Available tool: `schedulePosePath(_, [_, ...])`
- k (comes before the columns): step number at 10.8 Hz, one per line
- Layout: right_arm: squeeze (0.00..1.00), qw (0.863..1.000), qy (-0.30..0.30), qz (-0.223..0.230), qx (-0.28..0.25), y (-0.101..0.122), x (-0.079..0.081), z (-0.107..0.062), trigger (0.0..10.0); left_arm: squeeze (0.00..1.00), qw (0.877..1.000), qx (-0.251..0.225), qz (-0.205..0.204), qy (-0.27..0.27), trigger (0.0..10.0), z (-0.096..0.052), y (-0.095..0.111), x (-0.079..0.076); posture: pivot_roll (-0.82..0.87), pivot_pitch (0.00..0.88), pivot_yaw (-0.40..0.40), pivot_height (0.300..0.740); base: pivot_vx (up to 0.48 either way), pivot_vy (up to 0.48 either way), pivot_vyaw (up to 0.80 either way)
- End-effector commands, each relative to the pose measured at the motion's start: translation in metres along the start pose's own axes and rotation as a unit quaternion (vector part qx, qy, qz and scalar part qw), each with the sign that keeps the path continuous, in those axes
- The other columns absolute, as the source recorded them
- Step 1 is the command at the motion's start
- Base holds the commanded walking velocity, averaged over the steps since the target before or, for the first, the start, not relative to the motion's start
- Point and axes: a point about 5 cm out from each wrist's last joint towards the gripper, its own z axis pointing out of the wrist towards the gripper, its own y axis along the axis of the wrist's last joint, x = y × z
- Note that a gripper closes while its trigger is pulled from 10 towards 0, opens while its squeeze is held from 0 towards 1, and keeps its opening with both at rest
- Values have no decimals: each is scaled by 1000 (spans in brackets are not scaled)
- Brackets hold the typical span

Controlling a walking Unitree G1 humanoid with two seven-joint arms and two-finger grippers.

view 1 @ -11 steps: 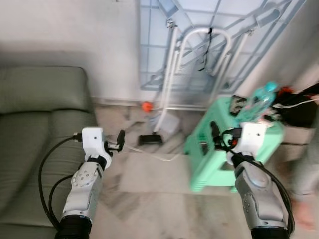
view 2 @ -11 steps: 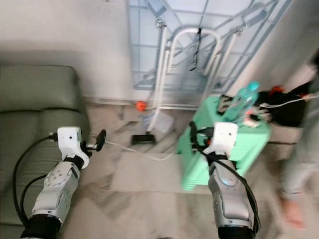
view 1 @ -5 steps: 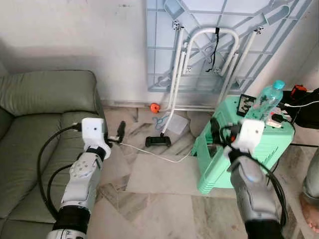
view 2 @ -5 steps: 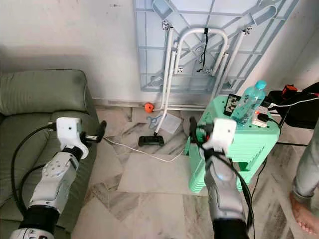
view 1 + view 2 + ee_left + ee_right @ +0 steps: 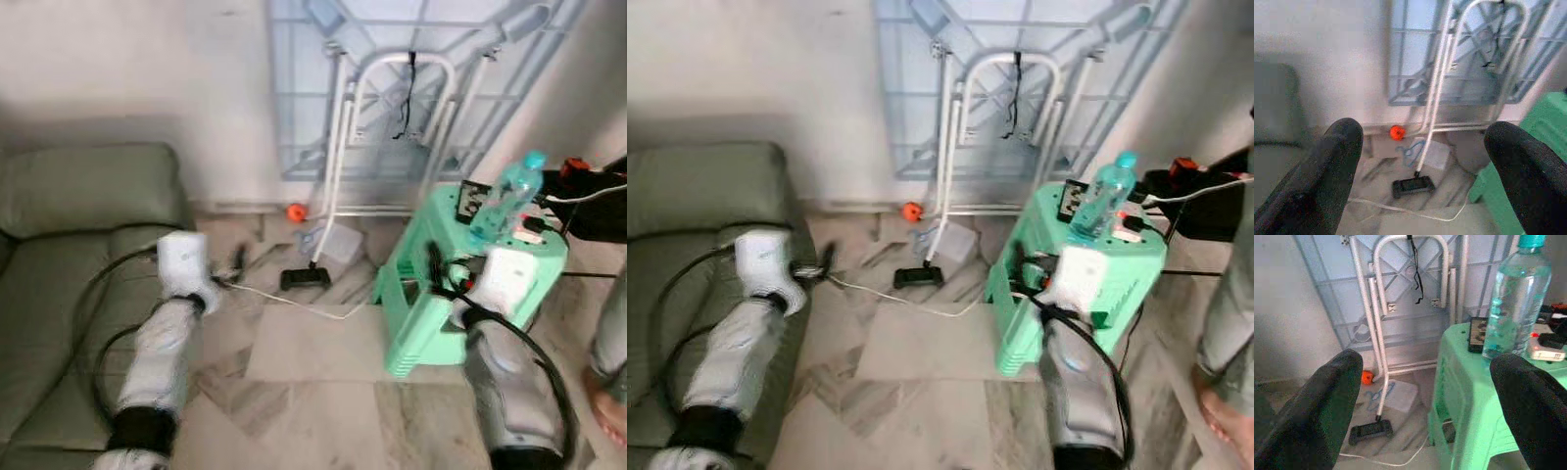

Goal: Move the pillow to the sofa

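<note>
Pillow: whereabouts cannot be told from these views. Green sofa (image 5: 69, 255) at left, seat cushion and backrest bare where visible.

Left gripper (image 5: 1422, 142) raised beside the sofa's right edge, fingers spread wide, nothing between them. Right gripper (image 5: 1427, 367) raised just in front of the mint-green stool (image 5: 431, 323), fingers likewise spread and empty. Both pointing toward the far wall.

Far side: folded pale-blue table (image 5: 411, 88) with white tube legs leaning on the wall. On the marble floor below it: small orange ball (image 5: 294, 211), black game controller (image 5: 306, 278), white cable (image 5: 313, 308) trailing from near the left gripper toward the stool. On the stool: clear water bottle (image 5: 509, 191) with teal cap, upright, plus small dark devices and a white block, too blurred to identify. At far right, a person's bare foot (image 5: 607, 401) and trouser leg.

Step in hand, by judgement: search and approach. Nothing grasped, carry not yet begun. Head views soft with blur, likely body in motion.

Next move likely calls for turning or walking to bring the pillow into view, then closing in with both arms open; a soft bulky thing probably wants a two-sided squeeze. Worth minding the cable and controller underfoot, and the person close at right.

Writing: none legible. Bottle label washed out.
</note>
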Motion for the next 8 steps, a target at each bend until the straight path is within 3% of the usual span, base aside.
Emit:
schedulePosePath(1, [0, 1000, -1, -4, -6, 1, -1, 0, 10000, 0, 1000, 5, 8, -2, 10000, 1, -2, 1, -123, 64, 18, 740, 0, 0, 0])
schedulePosePath(3, [0, 1000, 2, -15, -7, 5, -2, 0, 10000, 0, 1000, 7, 3, 3, 10000, 1, -4, 1, -126, 56, 1, 740, 0, 0, 0])
schedulePosePath(4, [0, 999, 12, -36, -9, 6, 1, 1, 10000, 0, 1000, 7, 2, 6, 10000, 1, -5, 1, -132, 54, -3, 740, 0, 0, 800])
schedulePosePath(8, [0, 999, 25, -44, -14, 7, 9, 3, 10000, 0, 1000, 5, 5, 0, 10000, 1, -6, -5, -131, 56, -1, 740, 0, 0, 800])
